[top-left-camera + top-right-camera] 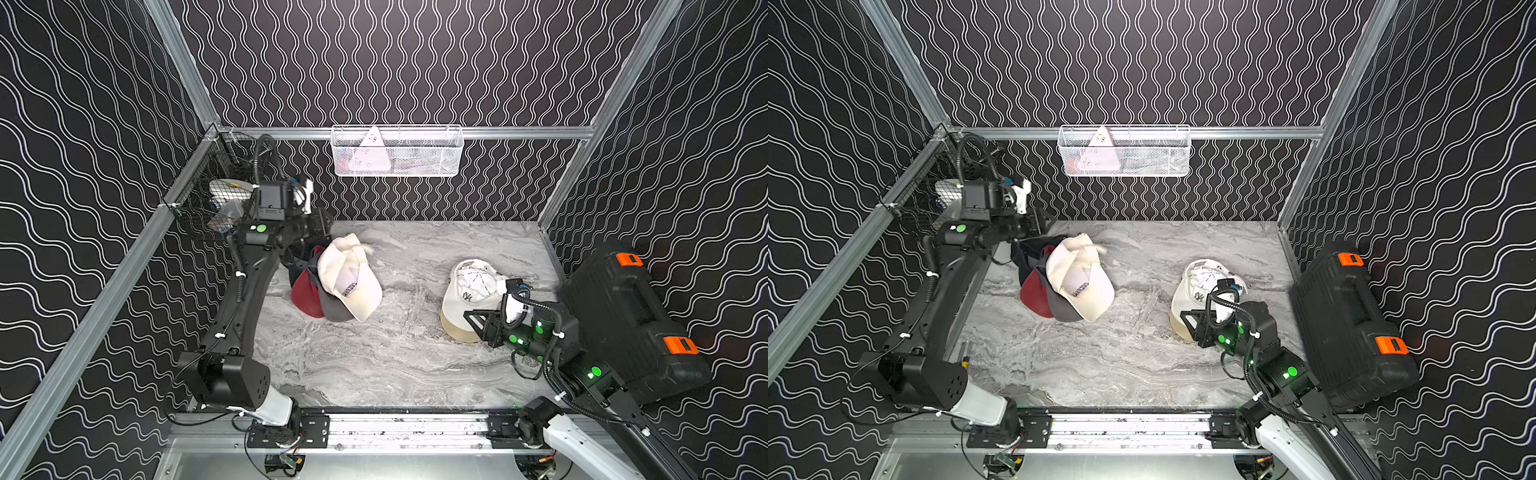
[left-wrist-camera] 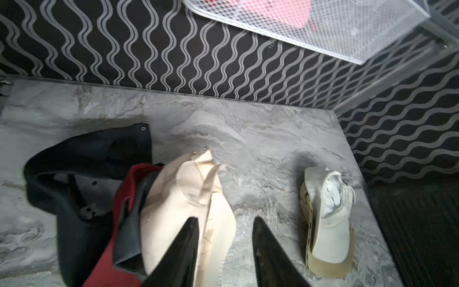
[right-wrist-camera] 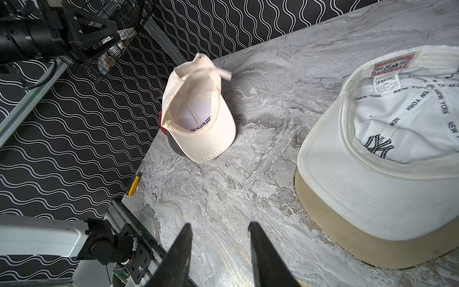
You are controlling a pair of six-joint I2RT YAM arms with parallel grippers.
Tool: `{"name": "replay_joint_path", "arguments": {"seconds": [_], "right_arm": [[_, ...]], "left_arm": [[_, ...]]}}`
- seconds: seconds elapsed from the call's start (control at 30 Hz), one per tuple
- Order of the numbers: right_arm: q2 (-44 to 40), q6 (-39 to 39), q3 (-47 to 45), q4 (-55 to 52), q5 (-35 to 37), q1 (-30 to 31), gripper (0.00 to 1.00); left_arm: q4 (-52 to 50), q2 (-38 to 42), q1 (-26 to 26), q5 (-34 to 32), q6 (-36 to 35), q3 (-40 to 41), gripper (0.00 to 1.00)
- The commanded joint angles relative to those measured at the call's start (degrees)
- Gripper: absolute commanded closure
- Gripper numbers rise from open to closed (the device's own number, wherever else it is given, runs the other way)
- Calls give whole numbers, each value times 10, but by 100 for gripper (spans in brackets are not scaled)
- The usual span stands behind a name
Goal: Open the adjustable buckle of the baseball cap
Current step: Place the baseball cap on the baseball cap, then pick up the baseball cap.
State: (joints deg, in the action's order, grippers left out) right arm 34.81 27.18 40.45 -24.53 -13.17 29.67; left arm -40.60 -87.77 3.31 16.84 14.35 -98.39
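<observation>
While my left gripper (image 2: 226,218) hangs parted near the cream cap (image 1: 351,276), piled on a red cap (image 1: 305,297) and a dark cap (image 1: 334,309), its strap (image 3: 218,72) looks blurred, perhaps loose; my right gripper (image 3: 219,224), parted and empty, hovers beside the white cap (image 1: 469,291).

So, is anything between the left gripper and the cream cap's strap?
Nothing visible. The left gripper hangs open close to the cream cap, which tops the pile; its strap is exposed. The black cap and red cap lie beneath and beside it.
</observation>
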Motion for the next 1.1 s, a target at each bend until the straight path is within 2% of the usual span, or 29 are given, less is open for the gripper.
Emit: {"name": "replay_joint_path", "arguments": {"seconds": [0.0,0.33,0.53,0.7,1.07], "right_arm": [[1,4,6,6,-5,0,59],[-10,3,23,-19,14,0,58],[-37,14,52,-67,92,0,56],[-43,9,71,-109,131,0,56],[-62,3,87,-158,179,0,56]], "left_arm": [[0,-1,42,-23,-27,-6,56],[31,-22,188,-24,-40,25,54],[66,-50,271,-23,-29,54,53],[72,-108,332,-38,-23,38,53],[102,-207,377,-45,8,6,53]]}}
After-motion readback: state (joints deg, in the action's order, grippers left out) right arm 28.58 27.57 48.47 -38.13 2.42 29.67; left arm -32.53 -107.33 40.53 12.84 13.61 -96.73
